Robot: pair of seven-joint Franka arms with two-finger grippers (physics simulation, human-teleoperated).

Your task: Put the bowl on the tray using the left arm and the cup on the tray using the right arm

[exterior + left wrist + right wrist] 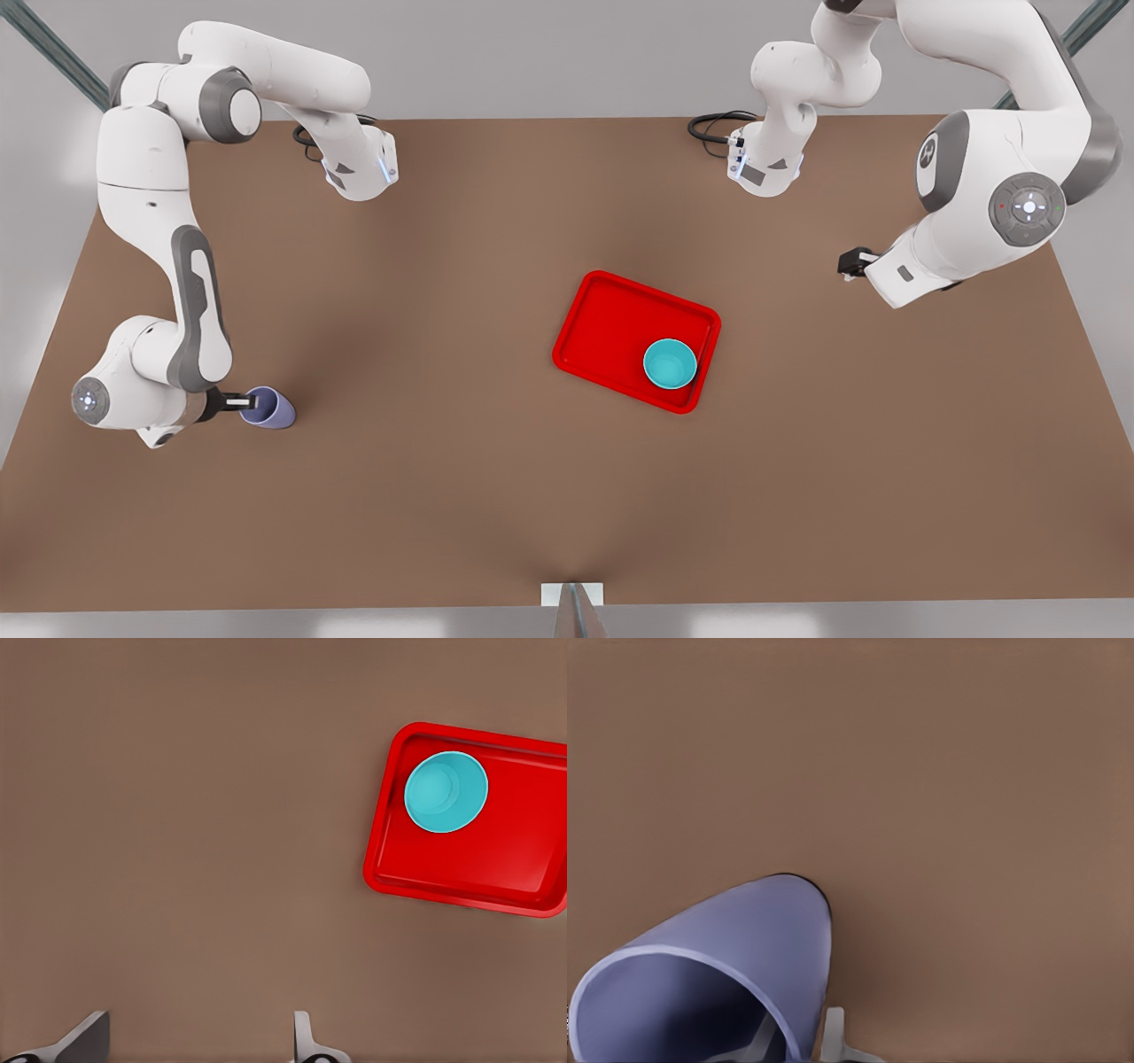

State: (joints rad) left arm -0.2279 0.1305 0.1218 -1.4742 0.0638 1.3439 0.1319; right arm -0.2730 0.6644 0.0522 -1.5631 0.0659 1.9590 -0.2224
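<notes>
The teal bowl [670, 364] [446, 791] sits upright inside the red tray [611, 319] [514, 850], in one corner of it. Off to the front view's right of the tray hangs my left gripper [849, 263] [195, 1041], open with nothing between its fingers and well clear of the bowl. The lavender cup [270, 409] [744, 939] is far out at the front view's left, on or just above the table. My right gripper [244, 403] [796, 1041] is shut on the cup's rim wall, one finger inside and one outside.
The brown table [443, 496] stretches wide between cup and tray. Both arm bases with black cables [713, 128] stand along the back edge. A small white bracket [571, 594] sits at the front edge.
</notes>
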